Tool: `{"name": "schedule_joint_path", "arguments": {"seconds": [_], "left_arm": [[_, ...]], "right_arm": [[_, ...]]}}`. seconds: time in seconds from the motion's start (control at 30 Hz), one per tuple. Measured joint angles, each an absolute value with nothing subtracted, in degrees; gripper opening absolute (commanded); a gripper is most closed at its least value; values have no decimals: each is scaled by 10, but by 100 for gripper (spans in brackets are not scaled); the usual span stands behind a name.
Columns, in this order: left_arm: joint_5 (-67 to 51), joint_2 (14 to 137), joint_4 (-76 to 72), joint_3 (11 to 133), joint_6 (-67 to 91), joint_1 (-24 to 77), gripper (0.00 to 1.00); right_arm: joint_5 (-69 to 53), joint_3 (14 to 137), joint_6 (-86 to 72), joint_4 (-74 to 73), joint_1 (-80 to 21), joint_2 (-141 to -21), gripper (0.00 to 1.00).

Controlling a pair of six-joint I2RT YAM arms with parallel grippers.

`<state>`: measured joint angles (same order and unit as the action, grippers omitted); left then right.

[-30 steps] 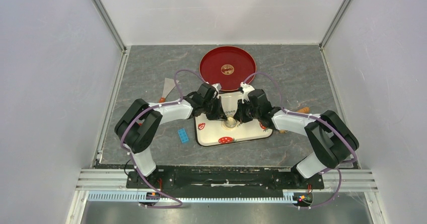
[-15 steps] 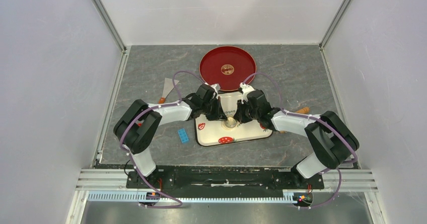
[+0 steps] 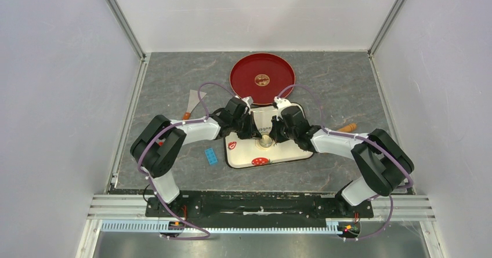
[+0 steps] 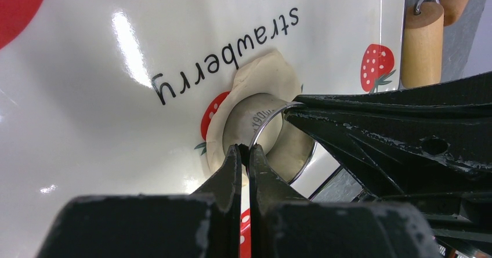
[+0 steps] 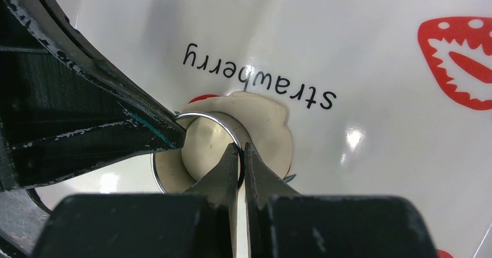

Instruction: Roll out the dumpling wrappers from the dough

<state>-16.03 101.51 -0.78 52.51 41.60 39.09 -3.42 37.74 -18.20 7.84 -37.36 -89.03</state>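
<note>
A flat piece of pale cream dough [image 4: 264,75] lies on the white strawberry board [image 3: 290,151]. A metal ring [image 3: 266,141] stands pressed into it, with dough inside and a rim of dough [image 5: 270,124] outside. My left gripper [image 4: 248,149] is shut on the ring's near wall [image 4: 262,116]. My right gripper [image 5: 241,149] is shut on the opposite wall [image 5: 203,117]. In the top view the left gripper [image 3: 257,135] and the right gripper [image 3: 275,136] meet over the ring. No wrapper lies in the red tray [image 3: 243,75].
A wooden rolling pin [image 4: 422,43] lies off the board's right side, its handle [image 3: 348,127] showing behind my right arm. A scraper [image 3: 195,102] lies at back left. A blue brick [image 3: 210,155] lies left of the board.
Both grippers stay clamped on the ring. The right arm's wrist has barely moved; the ring stays on the dough.
</note>
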Motion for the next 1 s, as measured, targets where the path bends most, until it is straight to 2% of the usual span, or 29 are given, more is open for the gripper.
{"name": "schedule_joint_path", "arguments": {"seconds": [1.0], "left_arm": [[-164, 1014, -15, 521, 416, 390, 2]], "right_arm": [[-8, 377, -178, 78, -389, -891, 0]]}}
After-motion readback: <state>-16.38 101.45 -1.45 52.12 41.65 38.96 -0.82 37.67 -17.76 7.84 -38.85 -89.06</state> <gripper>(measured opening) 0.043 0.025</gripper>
